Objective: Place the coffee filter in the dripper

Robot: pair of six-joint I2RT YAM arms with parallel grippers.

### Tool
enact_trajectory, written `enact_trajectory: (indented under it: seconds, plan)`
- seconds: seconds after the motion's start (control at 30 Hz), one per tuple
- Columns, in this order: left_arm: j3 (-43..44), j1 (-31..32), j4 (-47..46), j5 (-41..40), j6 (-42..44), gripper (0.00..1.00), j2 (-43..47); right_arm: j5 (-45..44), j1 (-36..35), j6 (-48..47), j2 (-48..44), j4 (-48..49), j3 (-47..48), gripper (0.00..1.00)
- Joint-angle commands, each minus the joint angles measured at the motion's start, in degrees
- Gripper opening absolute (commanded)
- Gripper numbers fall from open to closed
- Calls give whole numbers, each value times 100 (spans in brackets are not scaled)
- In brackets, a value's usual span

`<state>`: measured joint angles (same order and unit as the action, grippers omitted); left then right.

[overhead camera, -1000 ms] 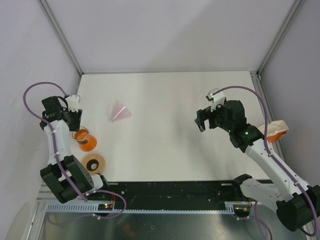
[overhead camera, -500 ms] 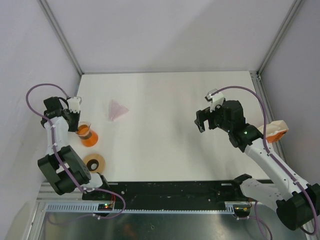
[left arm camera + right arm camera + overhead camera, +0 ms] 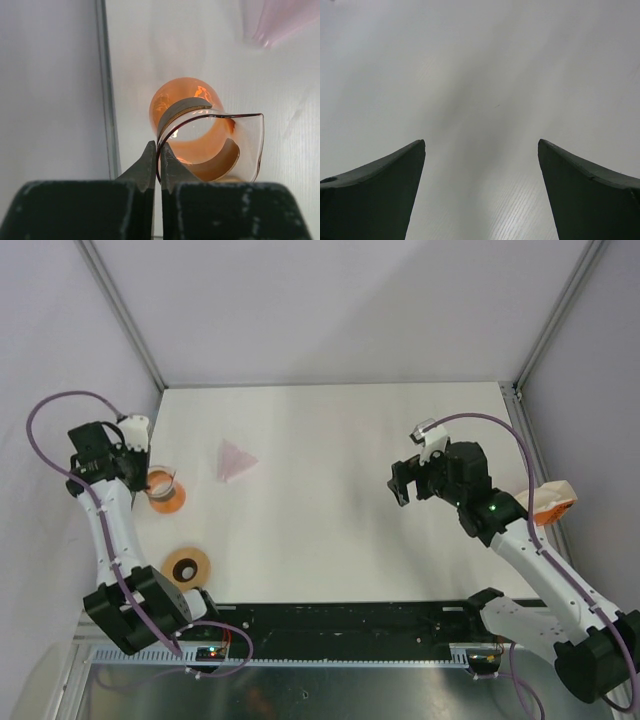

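**Left hand pinches the empty dripper's rim**

The left hand has closed and pulled the dripper farther from the near edge. The dripper now sits close to the left edge of the surface. The jaws pinch the thin rim wall, and the dripper looks tilted. The right hand hovers wide open, holding nothing. The coffee filter lies flat, well apart from the dripper. A pinch this slim could let the dripper slip or topple off the nearby edge. Nothing is inside the dripper.
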<state>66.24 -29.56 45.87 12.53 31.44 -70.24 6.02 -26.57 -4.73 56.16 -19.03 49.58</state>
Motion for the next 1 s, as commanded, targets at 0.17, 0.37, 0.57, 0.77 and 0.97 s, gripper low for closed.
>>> enact_trajectory:
  seconds: [0.17, 0.37, 0.57, 0.77, 0.97]
  plan:
    - [1671, 1902, 281, 48, -995, 0, 350, 363, 12, 143, -313, 168, 215, 99]
    - [2347, 4046, 348, 0, -1326, 0, 55, 133, 641, 327, -241, -138, 215, 99]
    - [2533, 5989, 403, 22, -1087, 0, -885, 463, 1950, 910, -30, -524, 203, 99]
    - [2928, 6819, 387, 261, -808, 0, -2200, 393, 2139, 990, 124, -561, 207, 99]
    - [3325, 6959, 267, 425, -475, 0, -3208, 573, 2138, 976, 139, -532, 208, 99]
